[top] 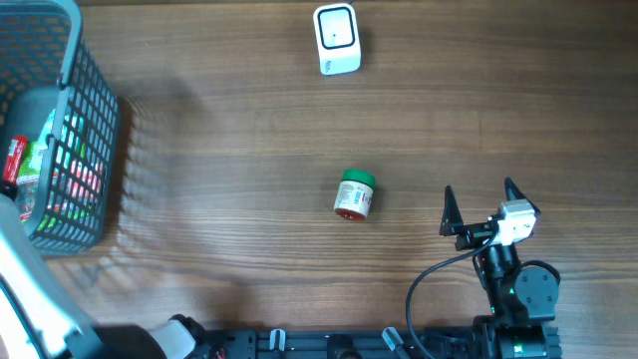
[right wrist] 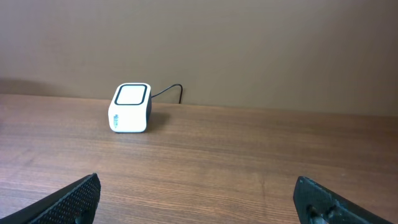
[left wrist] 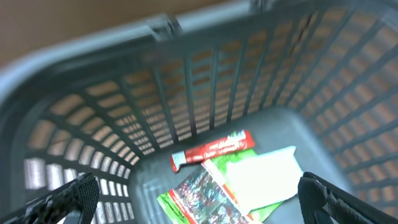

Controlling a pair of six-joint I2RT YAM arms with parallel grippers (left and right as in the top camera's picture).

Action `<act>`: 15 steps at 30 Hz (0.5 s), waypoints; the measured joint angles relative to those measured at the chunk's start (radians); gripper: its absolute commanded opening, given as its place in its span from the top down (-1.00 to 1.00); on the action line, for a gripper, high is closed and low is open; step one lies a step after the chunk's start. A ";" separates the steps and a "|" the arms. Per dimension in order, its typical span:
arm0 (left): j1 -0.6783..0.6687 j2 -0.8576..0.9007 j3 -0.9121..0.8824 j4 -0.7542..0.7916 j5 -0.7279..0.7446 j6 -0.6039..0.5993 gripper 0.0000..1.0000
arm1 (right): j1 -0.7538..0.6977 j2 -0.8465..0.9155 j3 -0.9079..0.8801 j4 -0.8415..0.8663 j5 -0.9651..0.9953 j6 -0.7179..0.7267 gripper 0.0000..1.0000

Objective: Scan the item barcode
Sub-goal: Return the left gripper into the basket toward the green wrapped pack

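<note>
landmark: the white scanner (top: 336, 40) is taken as the reference; it is set at the far side of the wooden worktop (top: 219, 150), with its window turned upward.
scanner cable: a thin dark cable (right wrist: 168, 92) is seen running off behind the scanner in the right wrist view.
item: a small jar (top: 354, 194) with a green lid and a white and red label is laid on its side on the worktop. it is well apart from the scanner, on its near side and slightly to its right, with the lid end turned toward the scanner.
barcode: whether a barcode faces up on the jar cannot be told at this size.
right claw: the right claw (top: 478, 187) is held wide open with nothing between its fingers. it is placed to the right of the scanner and nearer than the jar, apart from both. the scanner is seen left of centre in its wrist view.
basket: a grey slatted basket (top: 95, 130) is set far to the left of the scanner, at the worktop's left edge.
basket contents: a red tube (left wrist: 211, 148), a pale green and white packet (left wrist: 261, 177) and a patterned packet (left wrist: 199, 198) are seen lying together on the basket floor.
left claw: the left claw (left wrist: 196, 186) is held wide open above the inside of the basket, far left of the scanner, and nothing is gripped.
left arm: a white left arm (top: 30, 289) is seen near the basket, at the near left corner, far from the scanner.
</note>
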 measured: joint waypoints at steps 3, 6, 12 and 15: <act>0.022 0.088 0.000 0.019 0.079 0.074 -1.00 | 0.000 0.000 0.000 0.000 0.000 0.000 -0.99; 0.033 0.162 0.000 0.049 0.162 0.169 -0.98 | 0.000 0.000 0.000 0.000 0.000 0.000 -0.99; 0.034 0.298 0.000 0.103 0.309 0.338 -0.66 | 0.000 0.000 0.000 0.000 0.000 0.000 -0.99; 0.034 0.367 0.000 0.130 0.351 0.393 -0.86 | 0.000 0.000 0.000 0.000 0.000 0.000 -1.00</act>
